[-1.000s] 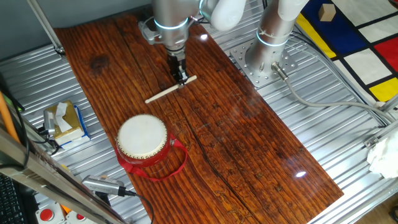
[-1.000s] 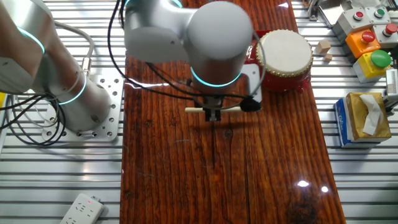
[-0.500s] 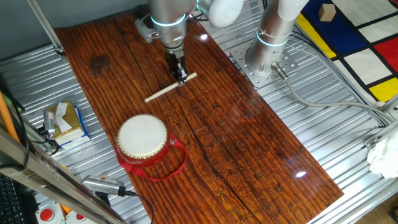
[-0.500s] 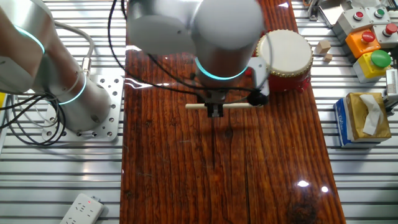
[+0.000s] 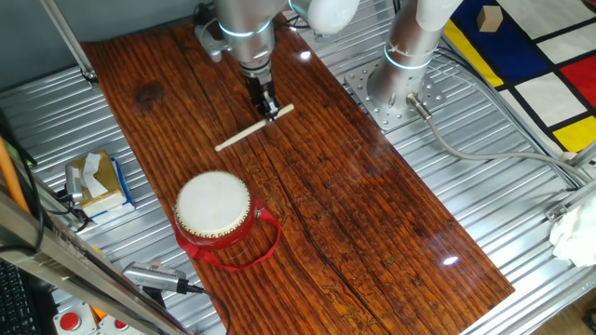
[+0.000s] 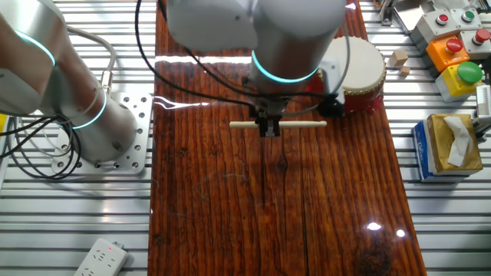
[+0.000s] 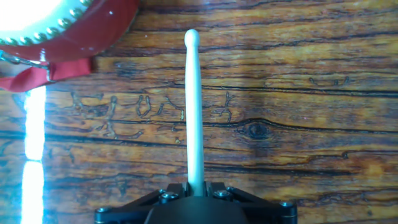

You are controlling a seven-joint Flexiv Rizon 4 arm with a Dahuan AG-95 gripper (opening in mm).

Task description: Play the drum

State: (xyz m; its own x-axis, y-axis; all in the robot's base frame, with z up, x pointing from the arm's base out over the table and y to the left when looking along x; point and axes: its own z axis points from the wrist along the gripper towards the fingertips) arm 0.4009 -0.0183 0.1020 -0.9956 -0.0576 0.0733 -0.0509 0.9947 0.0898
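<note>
The drum (image 5: 213, 207) has a cream-white skin, a red body, gold studs and a red strap loop (image 5: 261, 244); it stands on the wooden board. It also shows in the other fixed view (image 6: 354, 67) and at the top left of the hand view (image 7: 68, 25). My gripper (image 5: 269, 109) is shut on a pale wooden drumstick (image 5: 239, 131), held a little above the board. The stick shows in the other fixed view (image 6: 303, 124) under my gripper (image 6: 268, 128). In the hand view the stick (image 7: 193, 106) points away from my gripper (image 7: 196, 190), its tip to the right of the drum.
The dark wooden board (image 5: 354, 186) lies on a ribbed metal table. A tissue box (image 5: 96, 180) is left of the drum. A button box (image 6: 454, 50) and small wooden blocks (image 6: 399, 60) are near the drum in the other fixed view. The arm's base (image 5: 402, 70) stands at the back.
My gripper has lifted the drumstick slightly off the board and moved a little with it. The drum has not moved.
</note>
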